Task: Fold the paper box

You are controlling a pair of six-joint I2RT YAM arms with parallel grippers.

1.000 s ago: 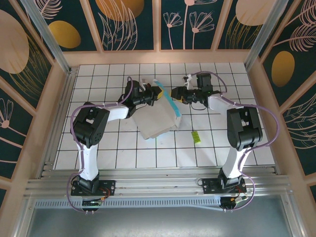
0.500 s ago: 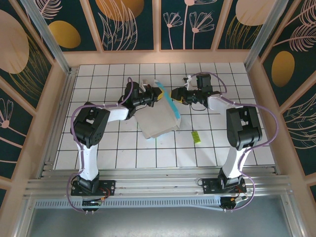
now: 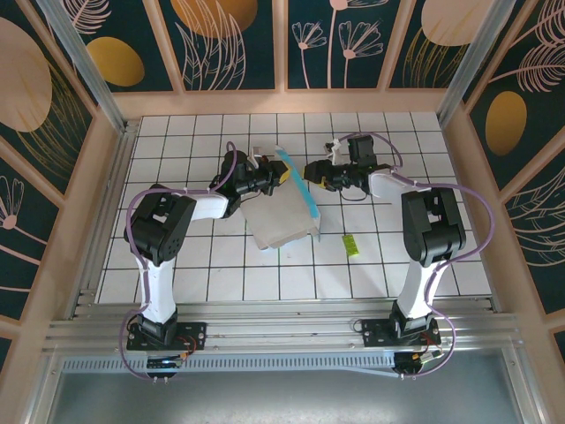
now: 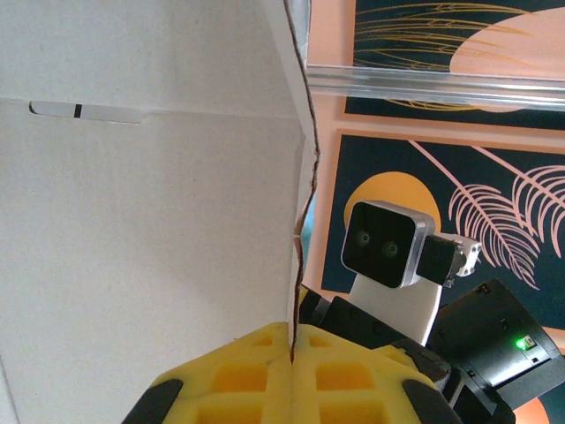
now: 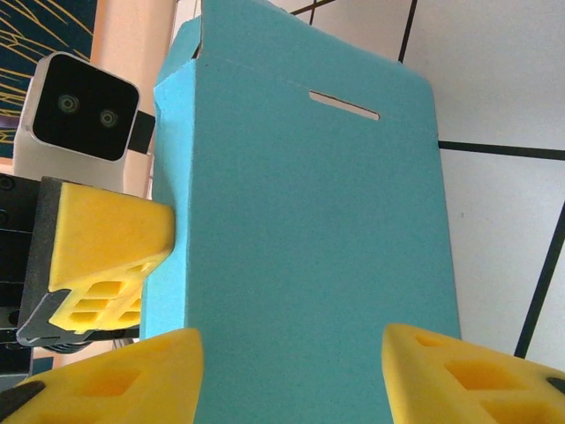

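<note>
Overhead: I see both arms stretched to mid-frame above the white tiled counter (image 3: 441, 141), their tips facing each other across the paper box (image 3: 281, 212).
Paper box: it sits partly folded near the centre of the overhead frame. Its white face is toward the camera, and a teal panel stands up along its upper-right edge.
Left end effector (image 3: 284, 174): closed on the paper box. In my left wrist view its yellow pads (image 4: 238, 375) meet at the bottom of the frame and pinch the upright card edge between them. The white face of the card spreads across the left of that frame.
Right end effector (image 3: 311, 170): open. In my right wrist view its yellow fingertips (image 5: 132, 371) sit apart at lower left and lower right, with the teal face of the box rising between and beyond them. I cannot tell whether either fingertip touches the card.
Slot: a narrow slot (image 5: 342, 106) is cut through the teal panel, right of centre in the upper part of the right wrist frame.
Slip: a small yellow-green slip (image 3: 350, 246) lies flat on the counter, lower right of the box and apart from it.
Backdrop: dark wall panels (image 3: 238, 35) with gold discs and leaf outlines ring the counter.
</note>
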